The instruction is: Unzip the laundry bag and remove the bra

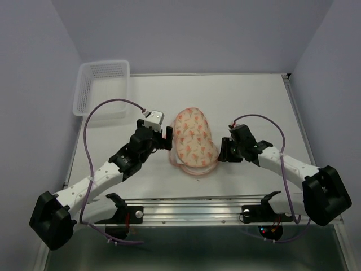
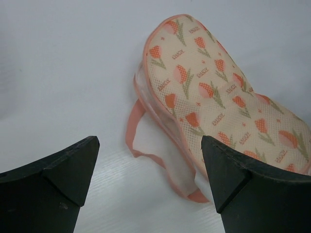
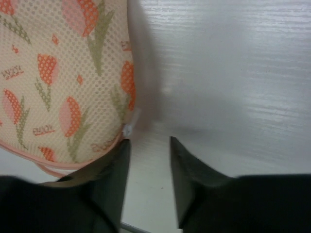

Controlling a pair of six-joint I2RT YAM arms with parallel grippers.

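The laundry bag point(image 1: 194, 140) lies closed at the table's middle, a peach mesh pouch with orange tulip print and pink edging. In the left wrist view the bag point(image 2: 218, 92) fills the upper right and its pink loop point(image 2: 137, 143) lies on the table. My left gripper point(image 1: 167, 139) is open and empty at the bag's left edge, its jaws wide apart point(image 2: 150, 167). My right gripper point(image 1: 221, 152) is at the bag's lower right edge, jaws a little apart and empty point(image 3: 148, 148). A small white zipper pull point(image 3: 130, 127) sits just ahead of the left finger. The bra is hidden.
A white plastic mesh basket point(image 1: 101, 87) stands at the table's far left corner. A metal rail point(image 1: 197, 210) runs along the near edge between the arm bases. Walls close in the table on the left, right and back.
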